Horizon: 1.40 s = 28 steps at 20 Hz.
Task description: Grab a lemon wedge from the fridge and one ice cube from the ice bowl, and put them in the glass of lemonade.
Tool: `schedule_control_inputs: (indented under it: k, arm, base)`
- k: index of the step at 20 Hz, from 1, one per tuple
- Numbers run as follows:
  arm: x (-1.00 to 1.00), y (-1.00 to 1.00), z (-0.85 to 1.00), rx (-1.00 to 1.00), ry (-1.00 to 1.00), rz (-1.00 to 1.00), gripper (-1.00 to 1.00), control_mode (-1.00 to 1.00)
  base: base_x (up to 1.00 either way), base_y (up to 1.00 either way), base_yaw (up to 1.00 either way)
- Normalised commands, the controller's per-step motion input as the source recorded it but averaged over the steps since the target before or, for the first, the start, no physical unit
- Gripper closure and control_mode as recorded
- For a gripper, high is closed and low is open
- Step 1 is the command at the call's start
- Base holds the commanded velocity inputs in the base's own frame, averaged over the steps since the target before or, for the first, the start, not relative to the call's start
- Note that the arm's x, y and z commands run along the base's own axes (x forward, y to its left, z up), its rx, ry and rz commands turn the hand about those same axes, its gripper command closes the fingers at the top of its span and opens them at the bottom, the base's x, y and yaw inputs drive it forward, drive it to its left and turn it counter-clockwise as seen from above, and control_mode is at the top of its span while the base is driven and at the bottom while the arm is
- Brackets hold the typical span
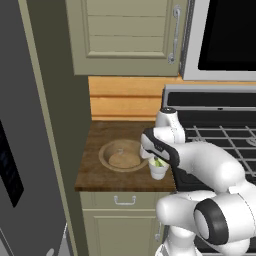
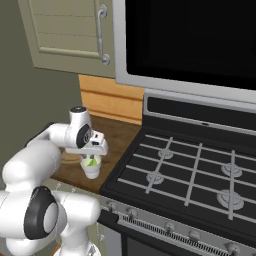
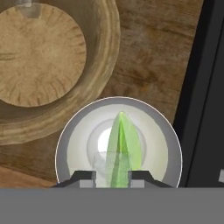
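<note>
We see a short stretch of dark wooden counter [image 1: 107,134] squeezed between the grey fridge [image 1: 22,150] on the left and a black gas stove [image 2: 200,170] on the right. Cream cabinet doors [image 1: 125,35] hang above it, an orange-tan plank wall [image 1: 125,97] runs along the back, and a drawer with a small handle [image 1: 124,200] sits under its front edge. On the counter, the tan bowl [image 1: 121,155] lies left of the glass of lemonade [image 1: 158,169], the two close together near the stove's edge. Our fingers [image 3: 113,176] hang right above the glass, only a narrow gap between them, and we cannot tell whether they grip the translucent ice cube [image 3: 107,164] lying there. A green lemon wedge [image 3: 124,146] stands inside the glass.
</note>
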Motion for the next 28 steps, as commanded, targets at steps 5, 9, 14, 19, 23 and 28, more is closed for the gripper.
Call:
schedule_control_inputs:
  k: [5, 9, 14, 19, 23, 28]
  arm:
    - [0.08, -0.05, 0.00, 0.00, 0.04, 0.00, 1.00, -1.00]
    - [0.00, 0.00, 0.00, 0.00, 0.00, 0.00, -1.00, -1.00]
    - [0.00, 0.00, 0.00, 0.00, 0.00, 0.00, -1.00, -1.00]
    - [0.00, 0.00, 0.00, 0.00, 0.00, 0.00, -1.00, -1.00]
    - [0.00, 0.00, 0.10, 0.01, 0.00, 0.00, -1.00, -1.00]
    - [-0.04, 0.00, 0.46, 0.12, 0.00, 0.00, -1.00, -1.00]
  base:
    - [0.00, 0.00, 0.00]
    - [0.00, 0.00, 0.00]
    - [0.00, 0.00, 0.00]
    - [0.00, 0.00, 0.00]
    - [0.00, 0.00, 0.00]
    - [0.00, 0.00, 0.00]
